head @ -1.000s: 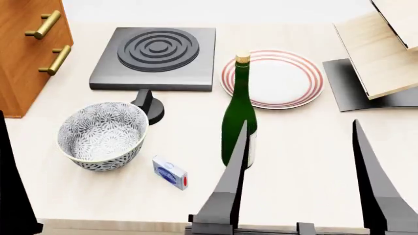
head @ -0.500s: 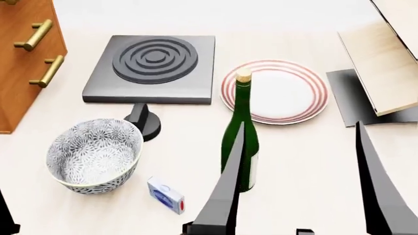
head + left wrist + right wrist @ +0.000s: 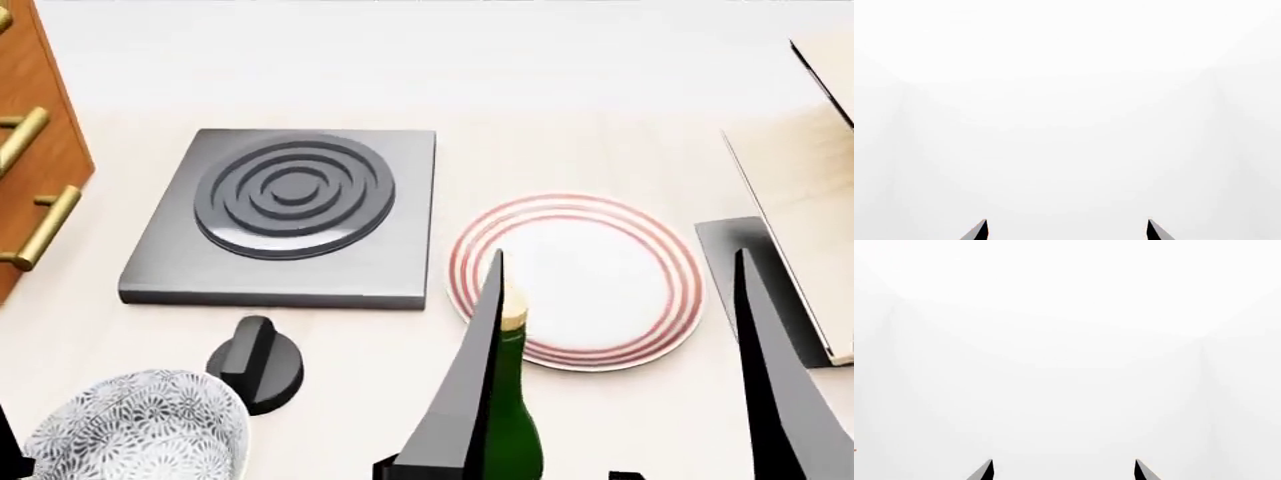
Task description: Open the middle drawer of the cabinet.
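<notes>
The cabinet is orange-brown wood and is cut off by the head view's left edge. Three brass bar handles show on it. The middle drawer's handle lies between the other two, and its front looks shut. My right gripper is open and empty, its two dark fingers rising over the plate and the bottle, far right of the cabinet. It also shows open in the right wrist view. My left gripper is open in the left wrist view, which faces blank white.
A black hob plate lies right of the cabinet, with a black knob in front of it. A patterned bowl sits at the bottom left. A green bottle stands before a red-ringed plate. A pale wood box is at the right.
The head view has shifted: everything slid down the frame and the cabinet moved to the left edge. The small blue-and-white box has left the view. Both grippers stay open.
</notes>
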Motion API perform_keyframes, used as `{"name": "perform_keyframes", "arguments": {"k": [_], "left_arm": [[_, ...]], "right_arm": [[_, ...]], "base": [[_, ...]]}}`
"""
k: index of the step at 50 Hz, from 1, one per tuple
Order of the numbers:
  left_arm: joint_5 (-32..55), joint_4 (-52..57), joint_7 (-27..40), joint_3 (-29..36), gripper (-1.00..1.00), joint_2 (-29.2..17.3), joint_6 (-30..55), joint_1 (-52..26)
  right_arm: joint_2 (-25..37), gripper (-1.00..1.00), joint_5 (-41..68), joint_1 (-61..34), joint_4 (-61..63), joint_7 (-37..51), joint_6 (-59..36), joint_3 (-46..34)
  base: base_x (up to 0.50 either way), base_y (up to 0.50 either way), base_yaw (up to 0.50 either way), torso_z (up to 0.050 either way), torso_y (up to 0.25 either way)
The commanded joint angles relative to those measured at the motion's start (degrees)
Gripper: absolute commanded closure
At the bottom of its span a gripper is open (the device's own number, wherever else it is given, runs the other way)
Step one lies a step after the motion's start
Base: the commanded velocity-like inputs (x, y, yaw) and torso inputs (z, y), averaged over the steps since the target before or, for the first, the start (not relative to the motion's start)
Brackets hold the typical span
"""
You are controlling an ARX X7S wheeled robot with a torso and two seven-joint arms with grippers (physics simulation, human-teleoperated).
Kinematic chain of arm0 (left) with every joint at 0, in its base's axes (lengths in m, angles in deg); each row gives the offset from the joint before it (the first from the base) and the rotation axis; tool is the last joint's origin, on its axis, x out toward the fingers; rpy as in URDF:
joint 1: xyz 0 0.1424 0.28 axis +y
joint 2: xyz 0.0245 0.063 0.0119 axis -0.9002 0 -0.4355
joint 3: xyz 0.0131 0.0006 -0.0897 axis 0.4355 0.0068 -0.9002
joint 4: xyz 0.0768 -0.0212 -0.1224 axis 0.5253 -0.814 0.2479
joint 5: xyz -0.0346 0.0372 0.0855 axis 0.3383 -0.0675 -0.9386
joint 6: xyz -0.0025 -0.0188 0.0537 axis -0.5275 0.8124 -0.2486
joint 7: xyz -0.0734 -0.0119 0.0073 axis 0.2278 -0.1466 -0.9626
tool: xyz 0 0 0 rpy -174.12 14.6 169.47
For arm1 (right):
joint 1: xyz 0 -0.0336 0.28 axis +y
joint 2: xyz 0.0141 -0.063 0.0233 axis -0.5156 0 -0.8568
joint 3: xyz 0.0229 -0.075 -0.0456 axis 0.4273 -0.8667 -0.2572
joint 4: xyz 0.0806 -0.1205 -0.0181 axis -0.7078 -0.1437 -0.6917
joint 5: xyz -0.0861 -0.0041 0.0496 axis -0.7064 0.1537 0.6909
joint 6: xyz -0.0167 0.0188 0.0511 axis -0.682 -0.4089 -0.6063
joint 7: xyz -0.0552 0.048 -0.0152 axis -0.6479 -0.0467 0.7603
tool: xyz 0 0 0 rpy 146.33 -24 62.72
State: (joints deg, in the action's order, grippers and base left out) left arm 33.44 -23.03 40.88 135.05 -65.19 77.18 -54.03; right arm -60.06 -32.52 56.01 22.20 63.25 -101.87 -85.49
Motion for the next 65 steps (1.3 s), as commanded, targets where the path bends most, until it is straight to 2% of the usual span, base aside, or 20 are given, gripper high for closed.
{"name": "perform_keyframes", "arguments": {"k": [1, 31, 47, 53, 65], "left_arm": [[-0.16, -0.01, 0.84, 2.37, -1.00, -0.03, -0.45, -2.06], [-0.51, -0.35, 1.78, 3.95, -1.00, -0.11, -0.78, -3.16], [2.00, -0.09, 2.35, 4.81, -1.00, 0.14, 3.10, -4.79], [4.95, -1.05, 2.91, 4.85, -1.00, 1.48, 10.11, -5.71], [3.88, -9.04, 0.07, 5.94, -1.00, 2.49, 15.29, -3.60]], "right_arm": [[0.00, -1.00, -0.10, 0.22, 0.01, 0.10, 0.50, -0.14], [0.00, -1.00, -0.37, 0.46, 0.01, -0.14, 0.85, -0.56], [0.00, -1.00, -1.57, 0.35, 0.01, 0.39, 0.23, -1.45], [0.00, -1.00, -1.97, 0.18, 0.01, 0.06, -0.52, -1.63], [-0.01, -1.00, -2.45, -0.21, 0.01, -0.07, -1.96, -2.02]], "base": [[0.50, 0.00, 0.00, 0.000, 0.000], [0.50, 0.00, 0.00, 0.000, 0.001], [0.00, 0.00, 0.00, 0.000, 0.000], [0.00, 0.00, 0.00, 0.000, 0.000], [0.00, 0.00, 0.00, 0.000, 0.000]]}}
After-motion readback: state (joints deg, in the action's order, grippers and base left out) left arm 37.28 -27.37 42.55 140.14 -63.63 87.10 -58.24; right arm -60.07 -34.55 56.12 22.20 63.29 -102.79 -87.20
